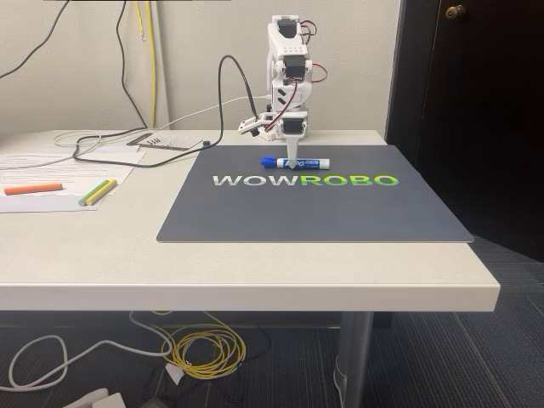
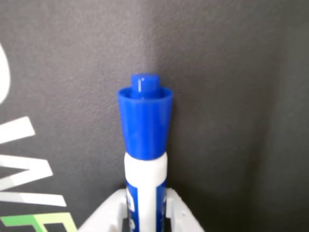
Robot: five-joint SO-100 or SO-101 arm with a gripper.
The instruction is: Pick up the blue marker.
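Your fixed view stands off the table's [image 1: 255, 272] front edge, facing the arm [image 1: 287, 76] and wall. Your wrist view looks steeply down, very near the mat [image 2: 241, 96]; both share the marker [image 2: 145, 116].

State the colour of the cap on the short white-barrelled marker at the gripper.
Blue, seen best in the wrist view, on the blue marker.
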